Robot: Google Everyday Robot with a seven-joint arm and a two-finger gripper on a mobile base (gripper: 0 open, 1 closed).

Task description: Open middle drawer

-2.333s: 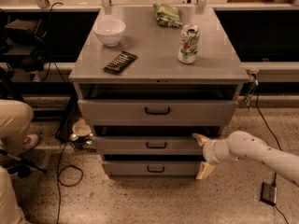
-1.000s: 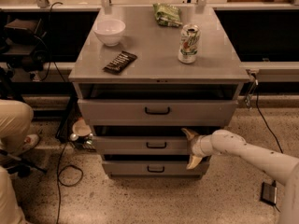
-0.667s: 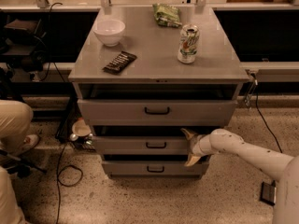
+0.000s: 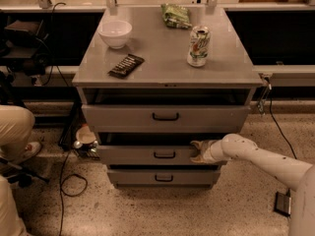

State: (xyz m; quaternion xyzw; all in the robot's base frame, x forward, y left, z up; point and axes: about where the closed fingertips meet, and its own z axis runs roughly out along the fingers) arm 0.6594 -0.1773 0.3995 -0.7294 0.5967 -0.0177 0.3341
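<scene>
Pincer [image 4: 198,152] shifted left along middle drawer [image 4: 128,155] front, nearer handle [image 4: 164,155].

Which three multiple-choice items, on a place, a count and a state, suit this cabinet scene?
1. Where is the gripper? A on the floor; B at the front of the middle drawer, right of its handle; C high in the air.
2. How many drawers has the cabinet? A two; B three; C five.
3. How does the can stand? A upright; B on its side; C upside down.
Key: 1 B, it is at that panel; 2 B, three handled fronts are stacked; 3 A, its top faces up.
</scene>
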